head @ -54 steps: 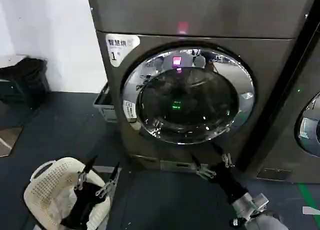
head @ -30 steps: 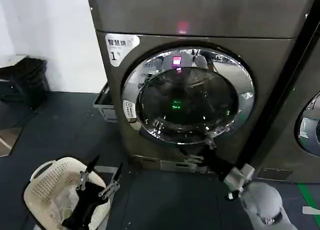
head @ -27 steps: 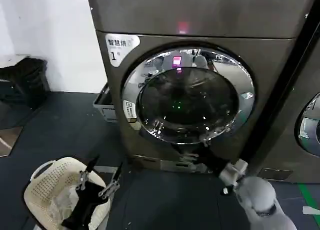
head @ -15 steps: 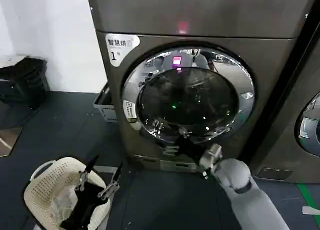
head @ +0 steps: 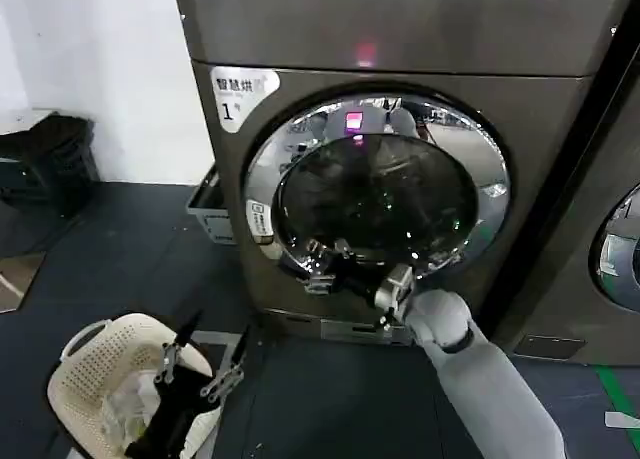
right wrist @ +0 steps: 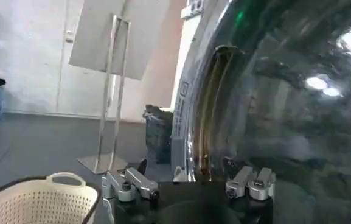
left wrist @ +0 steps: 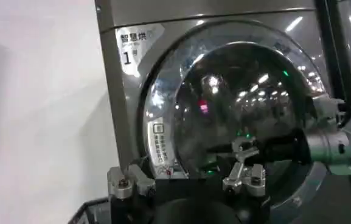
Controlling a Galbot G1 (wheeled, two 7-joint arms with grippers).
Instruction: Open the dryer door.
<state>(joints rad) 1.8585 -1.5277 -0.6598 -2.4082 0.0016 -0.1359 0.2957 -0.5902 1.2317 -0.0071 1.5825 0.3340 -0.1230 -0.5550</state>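
— How are the jaws of the right gripper point(head: 322, 266) set?
— They are seen spread apart, nothing held between them, placed against the lower left part of the chrome rim of the dryer door point(head: 377, 187). In the left wrist view the same gripper point(left wrist: 243, 159) is seen in front of the dark glass.

— And the left gripper point(head: 203, 362)?
— Its jaws are also parted and empty. It is held low, above the laundry basket point(head: 85, 379).

— What is kept in the basket?
— Pale cloth is seen in it; the pieces cannot be told apart. The basket is white, perforated, and set on the dark floor point(head: 130, 269).

— Where is the door found?
— It is shut, set in the front of the dryer point(head: 400, 39), below the small red light point(head: 366, 53) and beside the white sticker point(head: 240, 94) marked "1". A grey bin point(head: 208, 211) is stood beside the dryer's left side; its contents cannot be made out.
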